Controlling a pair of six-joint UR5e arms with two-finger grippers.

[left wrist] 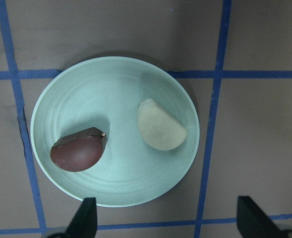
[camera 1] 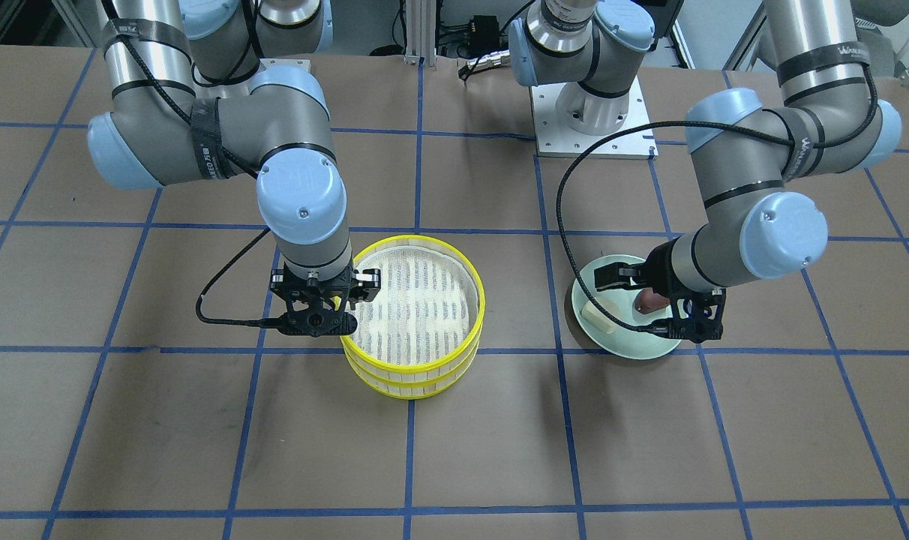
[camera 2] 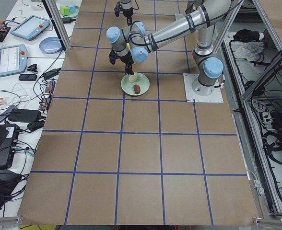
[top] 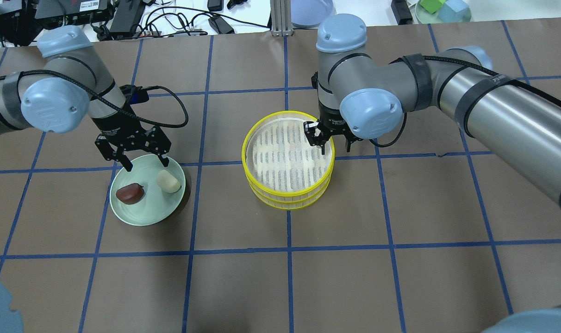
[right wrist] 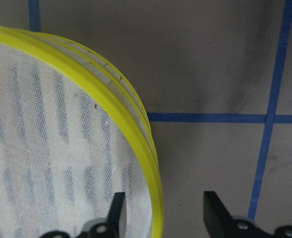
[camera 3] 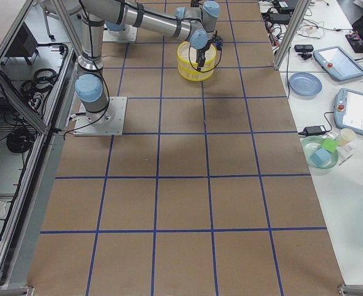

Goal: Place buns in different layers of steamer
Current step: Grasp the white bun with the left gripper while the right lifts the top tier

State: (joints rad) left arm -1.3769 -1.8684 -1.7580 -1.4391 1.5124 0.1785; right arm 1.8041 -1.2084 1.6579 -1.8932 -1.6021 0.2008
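The steamer [top: 246, 152] stands mid-table as two stacked yellow-rimmed tiers, and its top liner holds nothing. The cream-white bun [top: 168, 181] and the reddish-brown bun [top: 130, 193] lie side by side on a pale green plate [top: 146, 216]. My left gripper [top: 146, 164] is open and hovers over the plate's far edge. In the left wrist view both buns, cream [left wrist: 161, 126] and brown [left wrist: 78, 152], lie ahead of its fingertips [left wrist: 88, 214]. My right gripper [top: 333, 141] is open and straddles the top tier's rim [right wrist: 136, 124], one finger inside and one outside, not clamped.
The right arm's black cable [camera 1: 222, 300] loops down beside the steamer. The left arm's base plate [camera 1: 593, 131] sits behind the plate. Blue tape lines grid the brown table. Tablets and bowls lie on the desk [camera 3: 329, 80] beyond the far edge.
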